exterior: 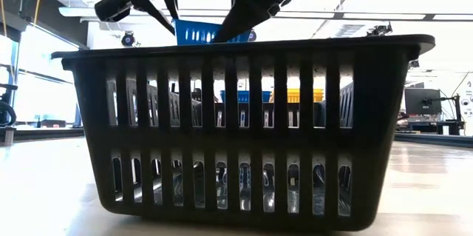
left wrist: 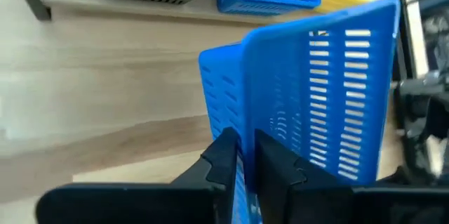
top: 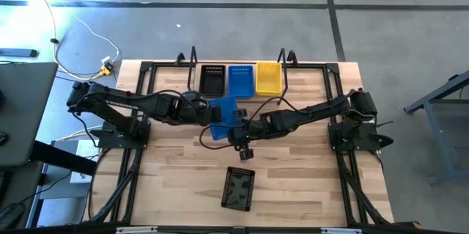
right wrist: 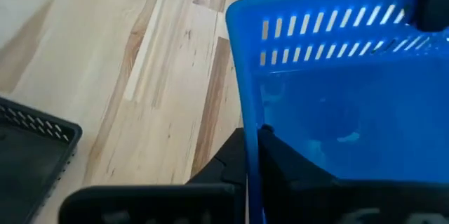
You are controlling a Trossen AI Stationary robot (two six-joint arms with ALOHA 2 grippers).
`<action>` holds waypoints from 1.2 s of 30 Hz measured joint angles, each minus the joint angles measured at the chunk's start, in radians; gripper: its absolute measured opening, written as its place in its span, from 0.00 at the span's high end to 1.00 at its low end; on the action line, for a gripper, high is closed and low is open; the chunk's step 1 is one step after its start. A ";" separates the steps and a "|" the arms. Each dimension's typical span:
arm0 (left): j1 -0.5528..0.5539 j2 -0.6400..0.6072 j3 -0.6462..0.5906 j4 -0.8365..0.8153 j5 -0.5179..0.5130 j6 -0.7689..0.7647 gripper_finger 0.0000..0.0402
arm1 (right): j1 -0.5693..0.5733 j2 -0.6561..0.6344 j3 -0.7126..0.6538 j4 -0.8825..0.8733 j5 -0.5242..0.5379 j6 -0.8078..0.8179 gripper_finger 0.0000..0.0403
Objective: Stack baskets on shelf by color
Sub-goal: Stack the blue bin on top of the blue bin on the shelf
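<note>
Right now both grippers hold one blue basket in the air over the middle of the table. The left gripper has its fingers pinched narrowly on one wall of the basket, one finger on each side of the rim. The right gripper grips another wall the same way, fingers close together with the blue plastic between them. In the high view the left arm reaches in from the left and the right arm from the right, and they meet at the basket, which is tilted rather than level. In the low view the blue basket shows above, between the two grippers, clear of the tabletop.

At the far edge of the table stands the shelf, with three baskets in a row along it: a black basket on the left, a second blue basket in the middle and a yellow basket on the right, each just beside the next. Whether any of them is a stack of several, I cannot tell.

Near the front of the table lies a lone black basket, well apart from the others and resting upright on the wood. It fills most of the low view.
</note>
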 joint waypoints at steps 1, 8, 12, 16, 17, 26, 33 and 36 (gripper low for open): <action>0.003 0.000 0.000 0.000 0.004 0.029 0.92 | 0.000 0.000 0.000 0.001 0.001 0.011 0.99; 0.040 -0.002 0.002 0.000 0.066 0.229 0.80 | -0.002 0.001 0.000 -0.010 -0.001 0.135 1.00; 0.065 -0.004 0.002 -0.001 0.068 0.368 0.73 | -0.009 0.000 0.000 -0.013 -0.006 0.215 1.00; 0.099 -0.031 0.003 0.008 0.083 0.516 0.68 | -0.015 0.000 0.000 -0.013 -0.003 0.270 1.00; 0.108 -0.038 0.003 0.005 0.084 0.554 0.67 | -0.018 -0.001 0.000 -0.018 -0.003 0.284 1.00; 0.168 -0.147 0.002 0.013 0.084 0.824 0.67 | -0.043 -0.061 0.000 -0.055 0.070 0.348 1.00; 0.171 -0.215 0.002 0.040 0.085 0.944 0.67 | -0.099 -0.150 0.000 -0.072 0.135 0.244 1.00; 0.164 -0.233 0.002 0.039 0.085 0.976 0.67 | -0.148 -0.186 0.000 -0.073 0.135 0.166 1.00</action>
